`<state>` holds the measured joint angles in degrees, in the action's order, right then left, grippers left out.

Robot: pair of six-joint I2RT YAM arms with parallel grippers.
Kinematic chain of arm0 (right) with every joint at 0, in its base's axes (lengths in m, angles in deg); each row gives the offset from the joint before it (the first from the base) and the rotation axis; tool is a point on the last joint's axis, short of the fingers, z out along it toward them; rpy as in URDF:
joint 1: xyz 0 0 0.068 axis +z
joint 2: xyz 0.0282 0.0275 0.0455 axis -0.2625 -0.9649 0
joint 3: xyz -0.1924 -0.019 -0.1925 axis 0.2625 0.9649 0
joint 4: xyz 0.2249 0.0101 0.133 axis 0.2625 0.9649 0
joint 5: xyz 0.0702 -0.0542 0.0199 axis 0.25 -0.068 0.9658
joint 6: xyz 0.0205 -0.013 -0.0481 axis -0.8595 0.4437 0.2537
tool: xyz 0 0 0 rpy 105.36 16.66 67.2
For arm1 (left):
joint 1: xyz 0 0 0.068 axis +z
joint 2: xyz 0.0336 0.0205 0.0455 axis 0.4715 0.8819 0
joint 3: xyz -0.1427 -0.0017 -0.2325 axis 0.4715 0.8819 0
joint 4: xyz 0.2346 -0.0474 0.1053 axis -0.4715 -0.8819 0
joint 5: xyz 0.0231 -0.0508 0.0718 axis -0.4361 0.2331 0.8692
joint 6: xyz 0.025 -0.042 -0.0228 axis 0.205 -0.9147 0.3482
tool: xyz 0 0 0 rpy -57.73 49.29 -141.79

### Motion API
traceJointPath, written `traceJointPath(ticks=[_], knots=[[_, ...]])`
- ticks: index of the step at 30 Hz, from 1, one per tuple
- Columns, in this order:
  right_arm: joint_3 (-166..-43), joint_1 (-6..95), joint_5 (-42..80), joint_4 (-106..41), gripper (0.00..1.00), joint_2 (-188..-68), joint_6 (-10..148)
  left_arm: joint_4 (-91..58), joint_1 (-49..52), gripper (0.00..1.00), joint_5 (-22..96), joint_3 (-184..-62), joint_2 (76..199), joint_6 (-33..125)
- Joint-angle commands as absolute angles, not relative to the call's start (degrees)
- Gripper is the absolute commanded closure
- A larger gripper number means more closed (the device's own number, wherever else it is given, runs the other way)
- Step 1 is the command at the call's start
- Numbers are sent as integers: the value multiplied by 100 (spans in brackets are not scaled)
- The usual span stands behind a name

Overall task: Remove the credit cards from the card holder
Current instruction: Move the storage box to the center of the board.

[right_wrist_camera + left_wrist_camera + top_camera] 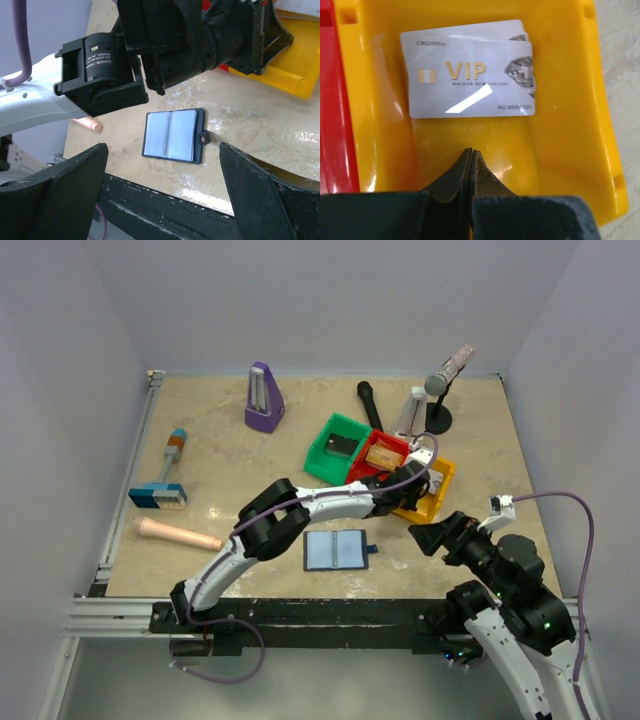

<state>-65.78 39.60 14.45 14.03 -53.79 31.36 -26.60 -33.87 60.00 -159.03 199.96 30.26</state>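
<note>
Ahead of the black left claw (471,152), the cards (470,80) are silver with gold VIP lettering, a gold chip and a grey diamond print. Around the claw, a yellow bin (570,150); to its left, a red bin (335,125). The wallet (172,134) is navy with pale blue panels.

The left arm (215,575) and right arm (520,570) pair white shells with black joint housings. Lilac cables (587,540) loop back from the black, wedge-shaped fingers (55,195). Behind them, a white printed label (102,47) marks one housing.
</note>
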Motion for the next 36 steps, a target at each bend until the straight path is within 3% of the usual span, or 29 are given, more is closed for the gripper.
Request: traceJointPath(ticks=[1, 12, 36], knots=[[-6539, 3983, 1529, 1130, 1, -5349, 3096, -2550, -3216, 100, 6457, -15067, 19357, 2842], [-6522, 3983, 1485, 1086, 1, -5375, 3105, -1539, -3172, 100, 6397, -13703, 18477, 2920], [-6372, 3983, 1467, 1016, 1, -5454, 3061, -1705, -3269, 100, 5790, -14388, 18819, 2974]])
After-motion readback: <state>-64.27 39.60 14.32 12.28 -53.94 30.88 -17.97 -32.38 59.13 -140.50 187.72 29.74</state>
